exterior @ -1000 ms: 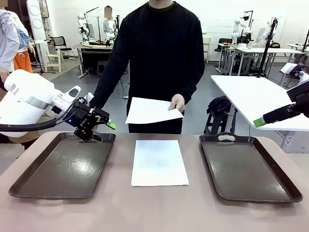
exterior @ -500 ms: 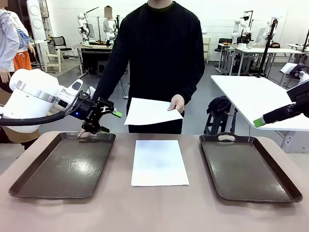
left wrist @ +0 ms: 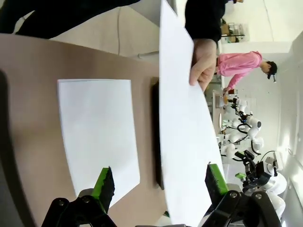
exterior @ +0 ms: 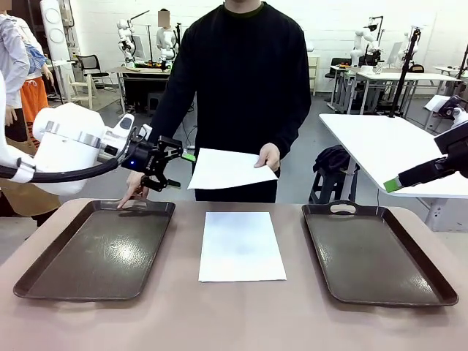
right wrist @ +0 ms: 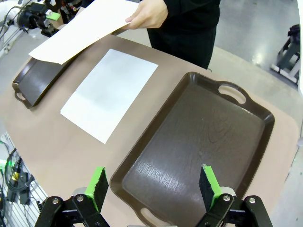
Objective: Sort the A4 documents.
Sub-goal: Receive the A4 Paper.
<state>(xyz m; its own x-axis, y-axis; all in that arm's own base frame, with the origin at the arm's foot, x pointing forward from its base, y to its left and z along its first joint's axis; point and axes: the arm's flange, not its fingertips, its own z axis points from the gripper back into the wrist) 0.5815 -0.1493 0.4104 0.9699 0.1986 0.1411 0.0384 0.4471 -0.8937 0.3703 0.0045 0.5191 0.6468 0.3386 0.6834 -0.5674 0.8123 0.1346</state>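
Left gripper (exterior: 180,170): jaws spread wide, empty, rolled sideways to line up with the edge of the offered sheet (exterior: 230,168). The person's hand (exterior: 269,155) holds that sheet flat by its far corner, probably to leave the near edge free for a pinch. In the left wrist view the edge sits between the pads, close to one; contact cannot be told.

A second sheet (exterior: 241,245) lies flat on the table (exterior: 219,322), below and beyond this gripper, between the left tray (exterior: 77,295) and the right tray (exterior: 380,301).

Right gripper (right wrist: 154,182): open, empty, hovering over the right tray, well apart from both sheets.

Judgement: handover pending; no sheet is in either tray.
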